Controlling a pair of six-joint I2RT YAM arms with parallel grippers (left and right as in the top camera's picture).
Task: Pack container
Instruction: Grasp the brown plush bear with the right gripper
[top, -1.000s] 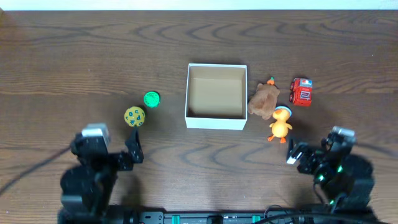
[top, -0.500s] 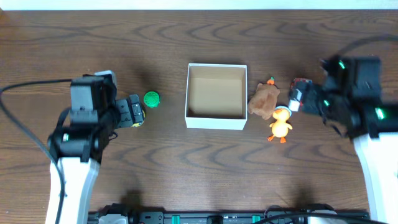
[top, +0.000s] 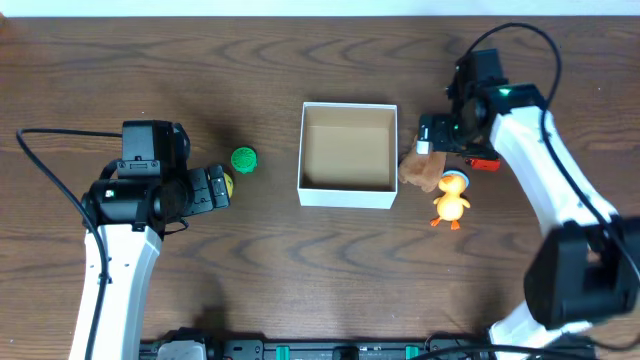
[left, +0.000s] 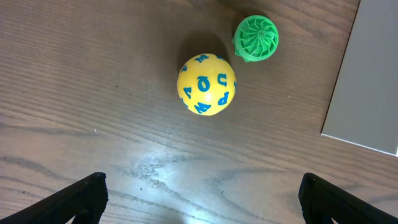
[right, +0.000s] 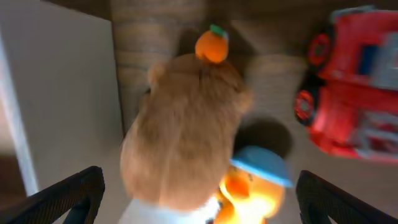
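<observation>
The container (top: 347, 197), a square white box with a tan inside, stands empty mid-table. My left gripper (top: 215, 187) is open, hovering just left of a yellow ball with blue letters (left: 206, 84); a green ribbed ball (left: 255, 38) lies beside it, also in the overhead view (top: 244, 159). The box wall (left: 373, 81) shows at the right of the left wrist view. My right gripper (top: 432, 140) is open above a brown plush toy (right: 186, 130), next to an orange duck with a blue cap (right: 255, 186) and a red truck (right: 354, 106).
In the overhead view the plush (top: 420, 172) lies against the box's right side, the duck (top: 451, 200) in front of it, the truck (top: 487, 161) partly hidden by my right arm. Cables trail from both arms.
My right arm swung forward from near the duck to above the plush beside the box. My left gripper shifted slightly and stays by the yellow ball. No toy moved.
</observation>
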